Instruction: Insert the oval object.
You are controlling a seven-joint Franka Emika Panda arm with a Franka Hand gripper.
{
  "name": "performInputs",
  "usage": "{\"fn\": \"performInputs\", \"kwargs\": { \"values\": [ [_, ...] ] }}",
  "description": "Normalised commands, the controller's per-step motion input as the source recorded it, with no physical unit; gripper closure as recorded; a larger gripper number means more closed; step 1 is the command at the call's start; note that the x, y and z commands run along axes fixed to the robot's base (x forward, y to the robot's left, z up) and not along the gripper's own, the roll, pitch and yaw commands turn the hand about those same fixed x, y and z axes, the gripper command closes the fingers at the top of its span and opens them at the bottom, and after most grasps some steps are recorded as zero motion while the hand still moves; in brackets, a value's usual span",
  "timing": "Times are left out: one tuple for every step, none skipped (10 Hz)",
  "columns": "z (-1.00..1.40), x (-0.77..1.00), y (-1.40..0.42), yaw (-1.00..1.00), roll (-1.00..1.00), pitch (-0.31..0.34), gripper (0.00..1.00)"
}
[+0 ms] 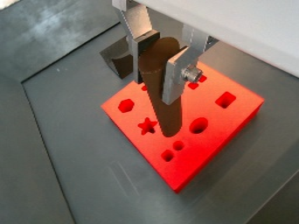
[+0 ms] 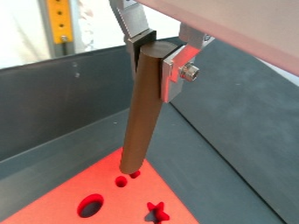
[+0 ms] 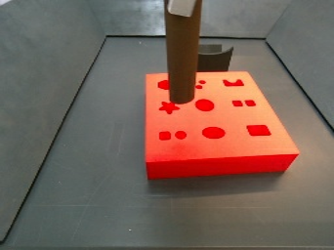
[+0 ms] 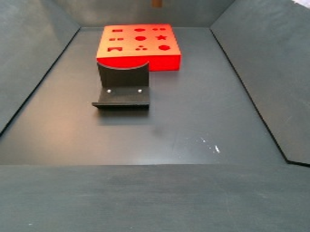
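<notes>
gripper [image 1: 158, 54] pinching the oval object [image 1: 163, 87] near its upper end, silver fingers [image 1: 177, 73] pressed against its rounded sides; poised above the red block [image 1: 239, 111], peg hanging close to upright with its lower tip over the block's top face; in a wrist view the tip [image 2: 133, 164] hangs well clear above the red surface, beside two small holes; in a side view the peg [image 3: 182, 59] stands over the half of the block farther from the fixture [image 3: 213, 55], its foot by a round hole [image 3: 204, 104]; in the wider side view the fixture [image 4: 122, 85] sits in front of the block [image 4: 140, 48], gripper itself out of frame there, only a sliver of peg at the top edge.

judged as the alignment stage, insertion not yet made; to do it well: find the oval hole on the block, not the round one or the star [image 1: 147, 126]; bring the tip squarely over it; twist the wrist so the peg's long cross-axis matches the slot; hold it vertical — any lean likely to jam on the rim; lower slowly, firm grip until seated.
</notes>
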Motion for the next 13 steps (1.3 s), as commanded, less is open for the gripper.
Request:
{"fn": "performInputs", "kwargs": {
  "values": [
    [0.0, 0.06, 0.0, -0.29, 0.21, 0.5, 1.0],
    [0.0, 0.09, 0.0, -0.28, 0.22, 0.5, 1.0],
    [0.0, 0.08, 0.0, -0.29, 0.22, 0.499, 1.0],
    [0.0, 0.05, 0.0, -0.34, 0.02, 0.051, 1.0],
    [0.0, -0.04, 0.0, 0.0, 0.0, -0.043, 1.0],
    [0.0, 0.0, 0.0, 0.0, 0.01, 0.0, 1.0],
    [0.0, 0.6, 0.08, -0.3, -0.15, 0.154, 1.0],
    [-0.05, 0.47, 0.16, -0.32, -0.5, 0.0, 1.0],
    [-0.04, 0.41, 0.21, -0.29, -0.5, 0.0, 1.0],
    [-0.11, 0.51, 0.21, -0.26, -0.46, 0.043, 1.0],
    [-0.09, 0.54, 0.18, -0.26, -0.5, 0.004, 1.0],
    [-0.1, 0.43, 0.27, -0.05, -0.4, 0.094, 1.0],
    [0.0, 0.0, 0.0, 0.0, -0.02, -0.01, 1.0]
  ]
}}
